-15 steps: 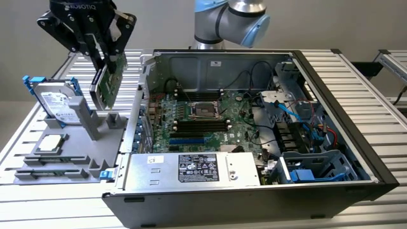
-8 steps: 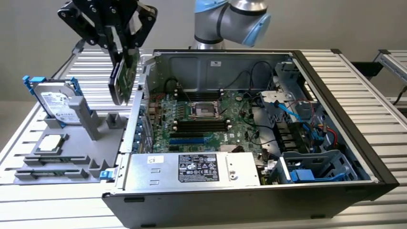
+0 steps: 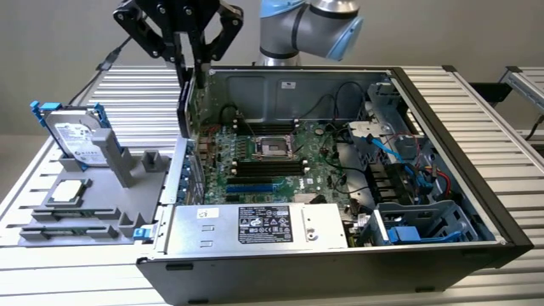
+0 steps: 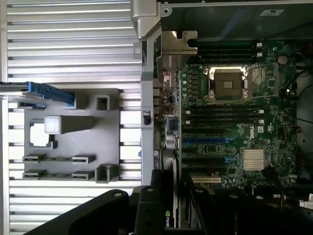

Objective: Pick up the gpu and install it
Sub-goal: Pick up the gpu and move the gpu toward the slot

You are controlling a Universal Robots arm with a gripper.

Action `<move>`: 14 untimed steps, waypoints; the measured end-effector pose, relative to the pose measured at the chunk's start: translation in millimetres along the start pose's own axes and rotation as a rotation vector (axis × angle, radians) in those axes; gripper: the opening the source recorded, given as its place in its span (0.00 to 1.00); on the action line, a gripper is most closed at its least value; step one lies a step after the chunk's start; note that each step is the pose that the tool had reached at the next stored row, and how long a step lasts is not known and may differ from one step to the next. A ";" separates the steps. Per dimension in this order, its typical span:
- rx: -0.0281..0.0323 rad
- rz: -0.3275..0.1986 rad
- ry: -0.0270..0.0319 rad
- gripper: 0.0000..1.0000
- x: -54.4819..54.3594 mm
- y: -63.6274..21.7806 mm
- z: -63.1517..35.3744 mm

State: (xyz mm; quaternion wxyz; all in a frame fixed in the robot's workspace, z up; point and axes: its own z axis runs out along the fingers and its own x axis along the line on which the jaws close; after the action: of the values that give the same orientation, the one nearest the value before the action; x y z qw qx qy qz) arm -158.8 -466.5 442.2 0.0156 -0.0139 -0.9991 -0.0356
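Note:
The gpu (image 3: pixel 187 102) hangs upright and edge-on, a thin black card held at its top by my gripper (image 3: pixel 192 64), which is partly open. It hovers above the open computer case (image 3: pixel 476 185), just over the wall on the exterior view's left and the near edge of the green motherboard (image 3: pixel 264 159). The card's lower end is level with the case rim. In the wrist view the gpu (image 4: pixel 171 196) runs as a narrow strip between my black fingers (image 4: pixel 146 210), over the motherboard (image 4: pixel 234 112) and its slots, one of them blue (image 4: pixel 210 140).
A grey parts fixture (image 3: pixel 144 191) lies on the exterior view's left, carrying a hard drive in a blue frame (image 3: pixel 72 137) and a square silver processor (image 3: pixel 68 191). A silver power supply (image 3: pixel 255 226) fills the case's near side. Cables and drive bays (image 3: pixel 408 166) crowd its right side.

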 end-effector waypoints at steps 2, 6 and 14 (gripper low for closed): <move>0.0000 0.000 0.0004 0.27 -9.0 0.3 -0.4; 0.0000 0.000 0.0012 0.27 -27.3 0.8 -1.0; 0.0001 0.000 0.0014 0.27 -63.6 2.5 -0.6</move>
State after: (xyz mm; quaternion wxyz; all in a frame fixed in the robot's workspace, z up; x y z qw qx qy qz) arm -95.2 -465.8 441.0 0.0163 -0.0138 -0.9991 -0.0355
